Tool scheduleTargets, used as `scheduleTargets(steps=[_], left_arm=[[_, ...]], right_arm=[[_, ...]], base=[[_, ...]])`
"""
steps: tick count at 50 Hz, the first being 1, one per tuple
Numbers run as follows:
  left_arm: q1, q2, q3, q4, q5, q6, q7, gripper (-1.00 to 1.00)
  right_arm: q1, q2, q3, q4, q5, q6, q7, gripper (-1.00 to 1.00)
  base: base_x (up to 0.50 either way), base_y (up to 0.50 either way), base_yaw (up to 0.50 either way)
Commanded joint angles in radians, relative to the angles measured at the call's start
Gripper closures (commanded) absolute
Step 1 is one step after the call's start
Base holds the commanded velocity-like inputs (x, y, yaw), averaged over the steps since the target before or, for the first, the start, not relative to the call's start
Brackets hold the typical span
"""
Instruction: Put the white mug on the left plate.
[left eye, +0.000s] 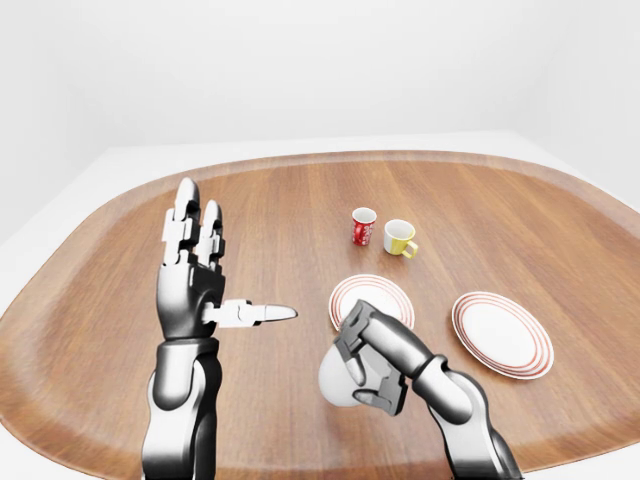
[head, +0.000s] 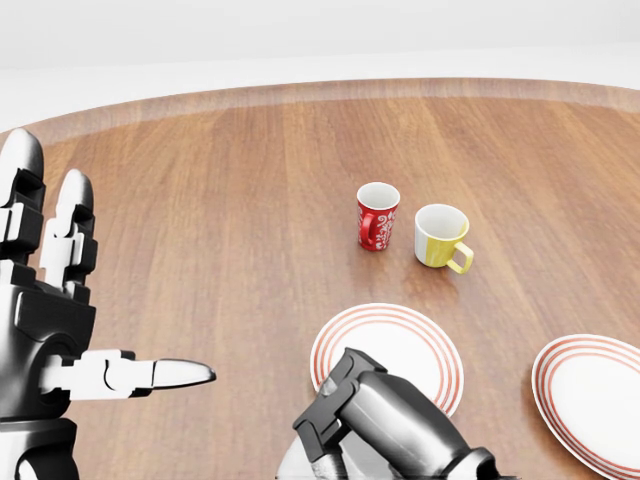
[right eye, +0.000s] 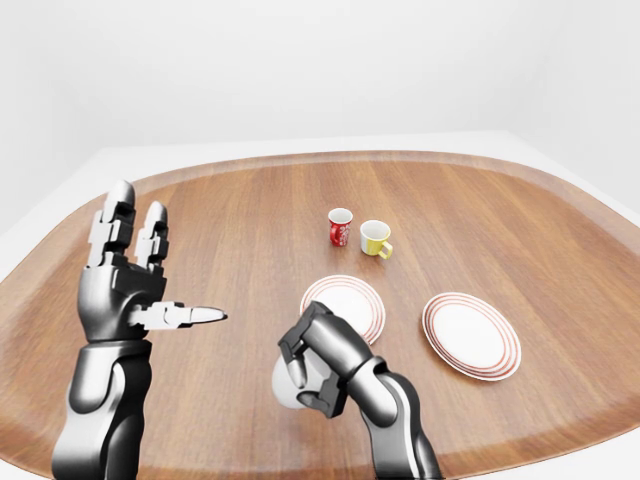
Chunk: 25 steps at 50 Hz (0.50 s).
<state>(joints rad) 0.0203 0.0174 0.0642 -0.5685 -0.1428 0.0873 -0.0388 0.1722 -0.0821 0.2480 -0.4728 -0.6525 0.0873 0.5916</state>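
Right hand (left eye: 372, 362) clamped round the white mug (left eye: 335, 382), held just below and left of the left plate (left eye: 372, 300) in the left-eye view, above the wooden table (left eye: 280, 230). Left hand (left eye: 192, 285) raised well to the plate's left, fingers spread, holding nothing. Red mug (left eye: 364, 227) and yellow mug (left eye: 400, 238) side by side above the plate; right plate (left eye: 502, 333) to its right.
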Motion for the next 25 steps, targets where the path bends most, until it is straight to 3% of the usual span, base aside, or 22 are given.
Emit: scheduleTargets(steps=[1,11,25], left_arm=[[-0.008,0.003,0.009,0.001,-0.006,0.000,0.000,-1.00],[-0.015,0.006,0.017,0.000,-0.014,0.000,0.001,-1.00],[-0.017,0.007,0.021,0.006,-0.014,0.000,0.003,-1.00]], right_arm=[[-0.127,0.035,-0.042,-0.036,0.000,0.000,0.079,1.00],[-0.203,0.043,-0.073,0.006,-0.004,0.000,0.107,1.00],[-0.470,-0.016,-0.210,0.285,-0.018,0.000,0.103,1.00]], base=[[0.00,0.00,0.00],[0.00,0.00,0.00],[0.00,0.00,0.00]])
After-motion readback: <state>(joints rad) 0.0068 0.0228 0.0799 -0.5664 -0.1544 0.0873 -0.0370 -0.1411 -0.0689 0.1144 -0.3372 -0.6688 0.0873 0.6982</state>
